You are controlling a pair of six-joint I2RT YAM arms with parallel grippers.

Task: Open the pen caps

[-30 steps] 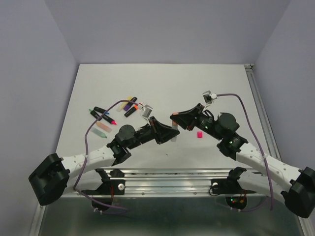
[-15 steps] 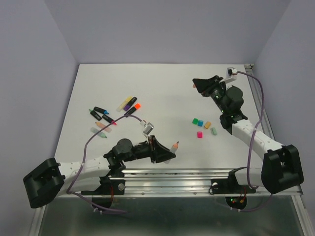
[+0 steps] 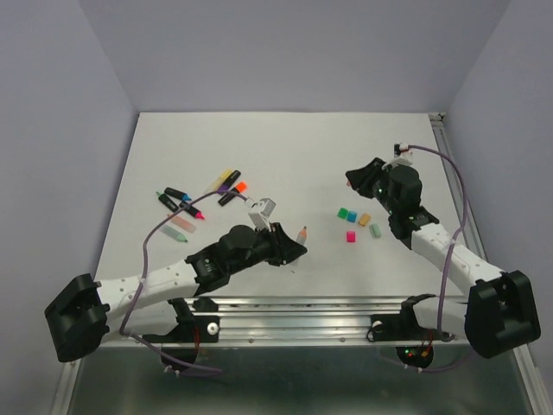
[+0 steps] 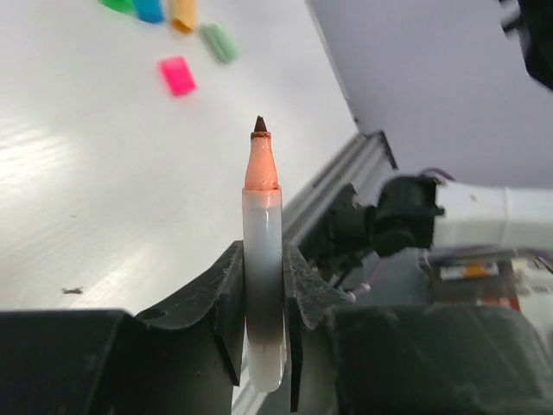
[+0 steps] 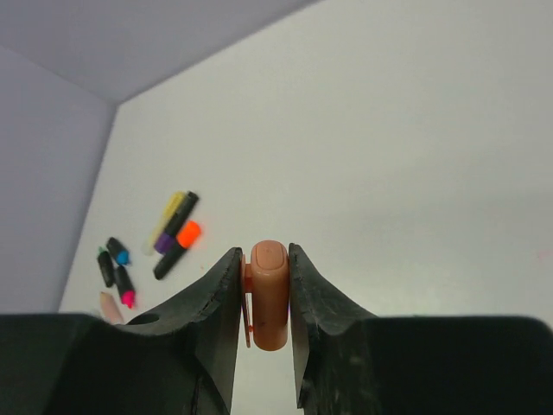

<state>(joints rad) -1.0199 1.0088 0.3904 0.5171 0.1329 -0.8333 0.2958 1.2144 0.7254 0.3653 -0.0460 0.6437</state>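
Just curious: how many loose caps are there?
6: green cap, blue cap, orange cap, mint cap, pink cap clustered right of centre; peach cap in right gripper. Others possibly hidden.

The top camera looks down from high behind both arm bases, taking in the whole white table. The left wrist camera sits close behind the left tool, facing small bright plastic caps ahead; the right wrist camera, equally close behind the right tool, faces black-bodied marker pens ahead-left. The top view shares both groups.
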